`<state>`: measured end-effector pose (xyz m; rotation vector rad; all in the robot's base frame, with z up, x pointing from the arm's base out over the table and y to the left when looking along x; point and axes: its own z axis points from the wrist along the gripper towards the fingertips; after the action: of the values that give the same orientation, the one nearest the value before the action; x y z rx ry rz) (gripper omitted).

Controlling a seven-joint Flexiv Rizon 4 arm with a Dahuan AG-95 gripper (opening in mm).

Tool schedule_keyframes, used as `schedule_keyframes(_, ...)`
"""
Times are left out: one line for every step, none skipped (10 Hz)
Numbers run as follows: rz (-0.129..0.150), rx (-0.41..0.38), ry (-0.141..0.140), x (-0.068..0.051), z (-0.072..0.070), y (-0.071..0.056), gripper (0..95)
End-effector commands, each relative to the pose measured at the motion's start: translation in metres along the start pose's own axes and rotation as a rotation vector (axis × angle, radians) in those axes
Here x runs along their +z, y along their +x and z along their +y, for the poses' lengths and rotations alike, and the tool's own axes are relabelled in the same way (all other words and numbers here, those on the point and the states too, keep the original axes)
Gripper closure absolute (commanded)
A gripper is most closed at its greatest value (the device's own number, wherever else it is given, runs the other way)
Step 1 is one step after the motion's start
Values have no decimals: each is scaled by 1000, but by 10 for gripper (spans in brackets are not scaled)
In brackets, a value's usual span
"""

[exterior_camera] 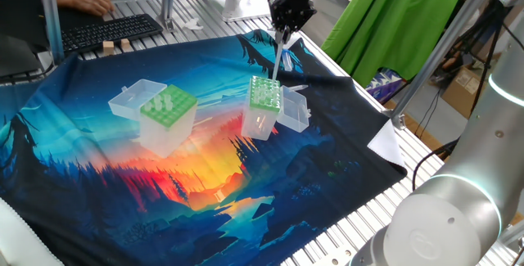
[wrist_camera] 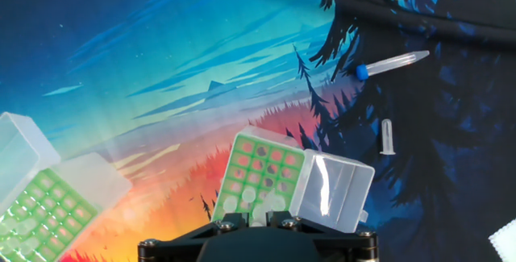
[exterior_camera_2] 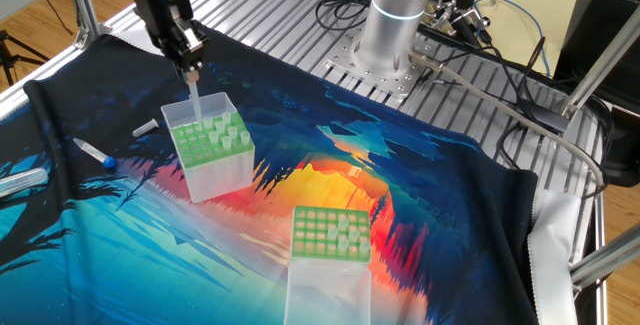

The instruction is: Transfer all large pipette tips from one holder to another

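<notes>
Above the clear plastic box with a light-green wide-holed top (exterior_camera_2: 212,145), a long translucent whitish pipette tip (exterior_camera_2: 195,102) is gripped upright by the hand (exterior_camera_2: 190,65), near the counter's (exterior_camera_2: 420,165) far edge.

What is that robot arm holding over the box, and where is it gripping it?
The end effector holds one pipette tip by its upper end; the tip hangs down above a green-topped box.

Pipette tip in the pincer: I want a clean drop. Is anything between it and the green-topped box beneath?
Nothing visible. The translucent whitish pipette tip hangs from the pincer above the clear green-topped box; its hinged lid lies open aside.
</notes>
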<state>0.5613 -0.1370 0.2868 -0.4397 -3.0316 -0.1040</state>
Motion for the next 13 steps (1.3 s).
schedule_keyframes(-5, -3, 1, 1, -2, 2, 950)
schedule_keyframes(-6, -10, 0, 2, -4, 2, 950)
schedule_keyframes(-8, -18, -2, 3, -7, 1, 950)
schedule_keyframes(-9, -27, -9, 6, -14, 1, 950)
schedule_keyframes(-7, -16, -14, 7, -16, 2, 950)
schedule_keyframes(-8, -9, -16, 8, -16, 4, 950)
schedule_keyframes(-7, -7, -17, 8, -16, 4, 950)
schedule_keyframes(-6, -3, -25, 8, -16, 4, 950)
schedule_keyframes(-5, -4, -27, 8, -16, 4, 950)
schedule_keyframes(-6, -5, -28, 8, -16, 4, 950)
schedule_keyframes(-6, -6, -31, 8, -16, 4, 950)
schedule_keyframes(-7, -6, -35, 8, -16, 4, 950)
schedule_keyframes(-7, -6, -35, 8, -16, 4, 950)
